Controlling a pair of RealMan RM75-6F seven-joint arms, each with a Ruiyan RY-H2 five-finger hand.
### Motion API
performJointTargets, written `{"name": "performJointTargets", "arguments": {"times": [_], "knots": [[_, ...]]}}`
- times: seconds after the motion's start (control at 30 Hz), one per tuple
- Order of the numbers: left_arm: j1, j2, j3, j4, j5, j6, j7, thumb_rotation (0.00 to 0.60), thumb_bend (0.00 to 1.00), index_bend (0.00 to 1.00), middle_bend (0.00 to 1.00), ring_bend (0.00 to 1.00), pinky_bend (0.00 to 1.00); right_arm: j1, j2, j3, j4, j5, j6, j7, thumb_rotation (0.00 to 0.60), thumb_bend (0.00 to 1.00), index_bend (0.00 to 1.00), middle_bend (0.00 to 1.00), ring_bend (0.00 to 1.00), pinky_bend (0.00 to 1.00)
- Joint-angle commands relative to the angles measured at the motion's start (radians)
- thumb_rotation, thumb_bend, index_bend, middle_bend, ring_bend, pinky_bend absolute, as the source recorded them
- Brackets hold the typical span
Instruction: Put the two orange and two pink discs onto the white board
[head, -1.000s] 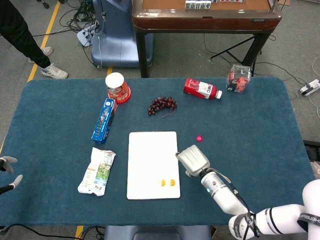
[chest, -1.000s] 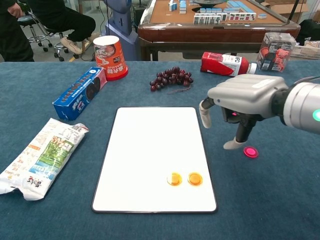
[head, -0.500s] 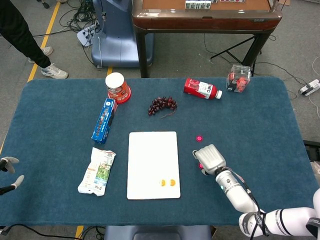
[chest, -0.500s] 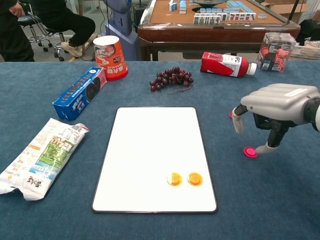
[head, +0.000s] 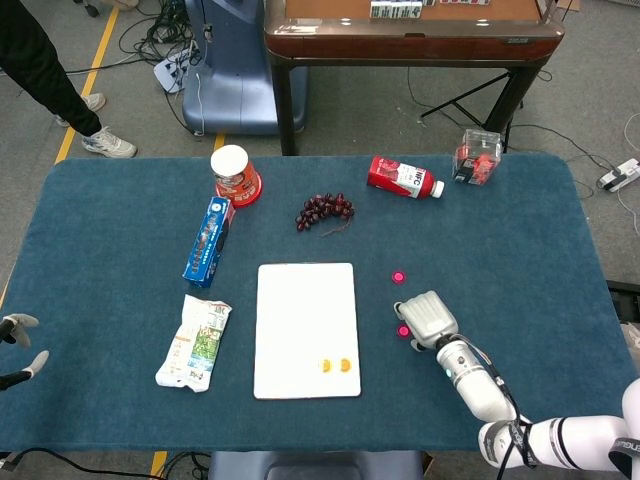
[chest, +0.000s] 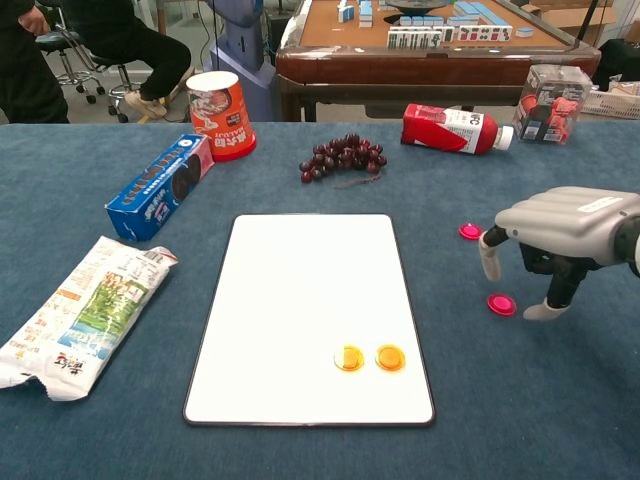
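Two orange discs (chest: 349, 358) (chest: 390, 357) lie side by side near the front right corner of the white board (chest: 300, 290); in the head view the orange discs (head: 336, 366) show on the white board (head: 305, 310). Two pink discs lie on the cloth right of the board: the near pink disc (chest: 501, 304) (head: 404, 331) and the far pink disc (chest: 470, 231) (head: 398, 277). My right hand (chest: 560, 240) (head: 430, 319) hovers just right of the near pink disc, fingers spread downward, holding nothing. My left hand (head: 18, 345) shows only as fingers at the far left table edge.
Along the back stand a red cup (chest: 220, 113), a grape bunch (chest: 343, 156), a red bottle (chest: 452, 128) lying down and a clear box (chest: 549, 103). A blue biscuit box (chest: 160, 185) and a snack packet (chest: 80, 312) lie left of the board.
My right hand moved rightward from over the board's right edge, past the near pink disc, and lowered slightly. Both pink discs stayed where they were.
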Motion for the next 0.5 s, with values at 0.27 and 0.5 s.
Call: {"name": "performJointTargets", "arguments": {"times": [0.27, 0.5], "knots": [[0.001, 0.002, -0.001, 0.000, -0.002, 0.000, -0.005, 0.600, 0.24, 0.49, 0.58, 0.49, 0.78, -0.002, -0.030, 0.006, 0.033, 0.012, -0.021, -0.004, 0.600, 0.19, 0.43, 1.00, 1.00, 1.00], [0.001, 0.003, -0.001, 0.000, -0.002, 0.001, -0.008, 0.600, 0.25, 0.49, 0.58, 0.49, 0.78, -0.002, -0.044, 0.011, 0.050, 0.017, -0.024, -0.012, 0.600, 0.20, 0.43, 1.00, 1.00, 1.00]]}}
